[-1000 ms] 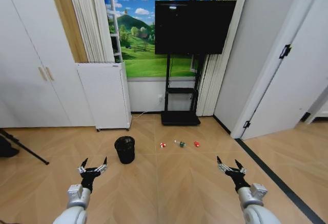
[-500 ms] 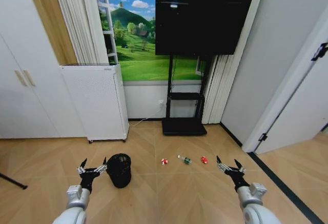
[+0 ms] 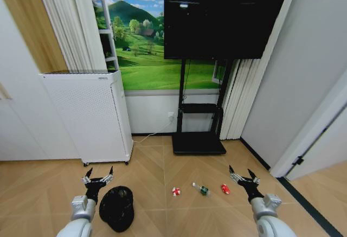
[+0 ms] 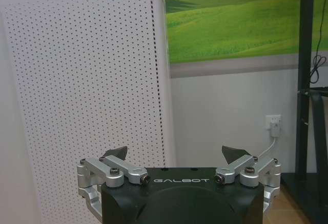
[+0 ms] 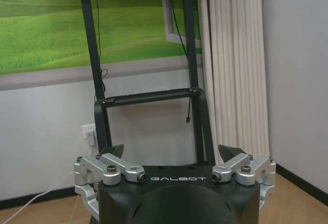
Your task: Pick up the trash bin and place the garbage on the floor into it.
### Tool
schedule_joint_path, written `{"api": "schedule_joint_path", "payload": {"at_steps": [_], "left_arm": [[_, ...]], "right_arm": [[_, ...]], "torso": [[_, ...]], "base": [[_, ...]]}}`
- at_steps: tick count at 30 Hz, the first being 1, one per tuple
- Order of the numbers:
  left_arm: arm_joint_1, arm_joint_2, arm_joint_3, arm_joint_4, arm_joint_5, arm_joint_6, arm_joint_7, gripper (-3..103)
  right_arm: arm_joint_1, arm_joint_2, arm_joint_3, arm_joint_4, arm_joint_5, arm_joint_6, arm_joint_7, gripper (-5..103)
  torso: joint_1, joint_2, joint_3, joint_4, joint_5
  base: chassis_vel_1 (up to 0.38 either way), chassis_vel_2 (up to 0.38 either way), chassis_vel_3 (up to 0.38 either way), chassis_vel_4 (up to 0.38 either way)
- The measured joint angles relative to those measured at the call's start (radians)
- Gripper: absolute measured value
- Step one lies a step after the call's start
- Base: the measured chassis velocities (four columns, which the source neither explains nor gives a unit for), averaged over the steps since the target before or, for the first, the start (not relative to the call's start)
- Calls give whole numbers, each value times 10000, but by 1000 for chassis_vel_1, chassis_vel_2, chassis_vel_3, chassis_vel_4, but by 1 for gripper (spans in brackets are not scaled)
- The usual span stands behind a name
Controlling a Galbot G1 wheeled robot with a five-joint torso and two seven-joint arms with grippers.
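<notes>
The left gripper (image 3: pixel 98 178) is hanging low in front of the robot with its fingers spread apart and nothing between them, and the right gripper (image 3: pixel 243 178) is doing the same on the other side, equally wide and empty. Just beside the left gripper, slightly to its right and lower in the head view, the trash bin (image 3: pixel 116 208) is standing upright on the wooden floor (image 3: pixel 162 161), apart from the fingers. The garbage is lying in a short row between the two arms: the wrapper (image 3: pixel 175 191), then the bottle (image 3: pixel 201 189), then the red piece (image 3: pixel 225 189) nearest the right gripper. Compared with a second ago, the whole head view is shifting: the bin and the litter are sliding down toward the robot while the white cabinet (image 3: pixel 87 115) and the TV stand (image 3: pixel 198 134) are looming larger, so the base is driving forward, not the things moving. That means the approach is nearly done, with the bin probably coming within the left arm's reach; no grasp is begun yet.
</notes>
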Motion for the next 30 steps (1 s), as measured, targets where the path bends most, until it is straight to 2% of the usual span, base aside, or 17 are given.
{"api": "schedule_joint_path", "payload": {"at_steps": [1, 6, 8, 12, 13, 15, 18, 30], "left_arm": [[0, 4, -7, 0, 1, -1, -6, 100], [24, 26, -12, -25, 2, -1, -6, 100], [38, 51, -23, -52, 2, -1, -6, 100], [47, 68, -26, -57, 2, -1, -31, 100], [46, 69, -23, -64, 0, 30, -107, 100], [44, 40, 17, -88, -93, 378, -453, 100], [69, 11, 19, -141, -126, 592, -603, 100], [77, -130, 59, -158, -215, 642, -732, 100]], "right_arm": [[3, 3, -11, -10, 6, 30, -6, 100], [32, 12, -38, -38, 87, 330, -52, 100], [52, 17, -64, -38, 156, 467, -72, 100], [69, 21, -71, -23, 198, 552, -99, 100], [63, 26, -71, -17, 200, 585, -105, 100], [-9, 41, -64, -30, 157, 782, -151, 100], [-50, 49, -48, -51, 115, 854, -188, 100], [-90, 71, -20, -94, -84, 958, -319, 100]], "torso": [[-2, 0, -1, 6, 16], [0, 0, 0, -1, -2], [2, -1, 1, 3, 16], [6, -2, 2, 9, 9], [7, -2, 2, -1, 7], [-1, -1, -1, 1, 7], [-10, 3, -4, 5, 9], [-1, 2, -1, 3, 9]], "base": [[-359, 356, 332, -385], [-335, 335, 323, -343], [-244, 224, 246, -147], [-171, 112, 89, -85], [0, 0, 0, 0], [18, -29, -25, 13], [94, -56, -51, 61], [26, -14, -19, 16]]}}
